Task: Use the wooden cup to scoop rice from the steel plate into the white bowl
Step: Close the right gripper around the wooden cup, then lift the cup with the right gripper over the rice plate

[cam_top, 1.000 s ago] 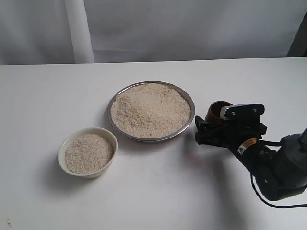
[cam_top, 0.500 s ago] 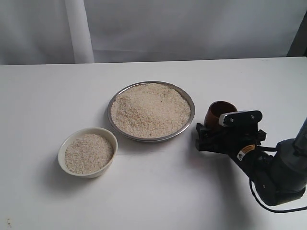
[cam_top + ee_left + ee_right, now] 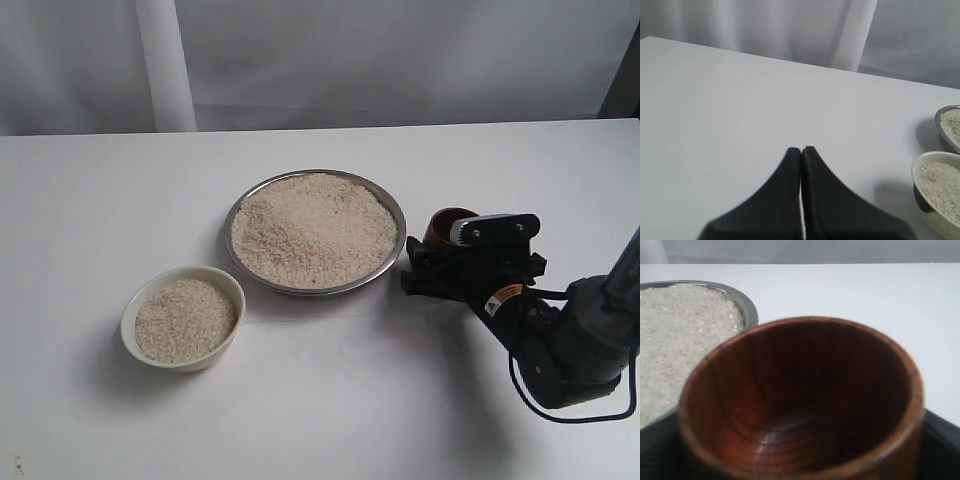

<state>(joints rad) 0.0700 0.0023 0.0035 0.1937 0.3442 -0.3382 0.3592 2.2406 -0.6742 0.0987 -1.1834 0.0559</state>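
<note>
The right claw has its black jaws set wide on either side of the small, barrel-shaped cup of reddish-brown polished wood. Whether they already press on its wall I cannot tell. The cup stands upright and empty on the white tabletop, just beside the wide, shallow plate of shiny steel, on the side away from the bowl.

I judge the cup light, rigid and rather slippery, given its polish and rounded sides. A square hold across the widest part of its belly should keep it from squirting out or tipping.

The plate carries a full heap of off-white raw rice. Past the plate's far side sits the small cream-white ceramic bowl, already holding rice. The left claw hangs over bare tabletop, jaws pressed together on nothing.
</note>
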